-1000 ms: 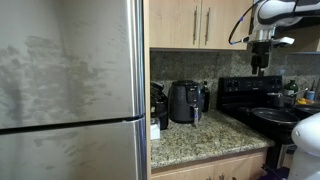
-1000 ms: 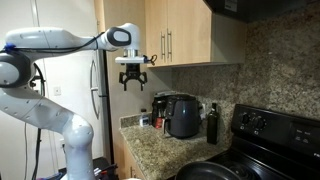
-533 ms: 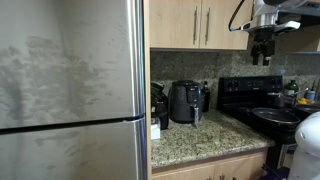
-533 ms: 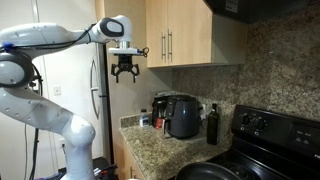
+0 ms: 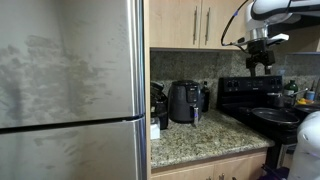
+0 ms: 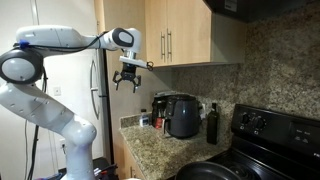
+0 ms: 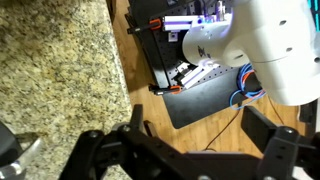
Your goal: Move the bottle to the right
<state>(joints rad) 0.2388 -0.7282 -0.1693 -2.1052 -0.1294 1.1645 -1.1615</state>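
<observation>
The bottle is dark and upright on the granite counter, between the black air fryer and the stove. In an exterior view the bottle shows just past the air fryer. My gripper hangs high in the air in front of the wall cabinets, well above and to the side of the bottle. It also appears in an exterior view. In the wrist view the gripper is open with nothing between its fingers. The bottle is out of the wrist view.
A steel fridge fills one side. Small items crowd the counter beside the air fryer. A dark pan sits on the stove. Wooden cabinets hang above. The wrist view shows the counter's edge, wooden floor and the robot base.
The gripper rose a little, then came back down and tilted. It stayed open. The bottle has not moved.
</observation>
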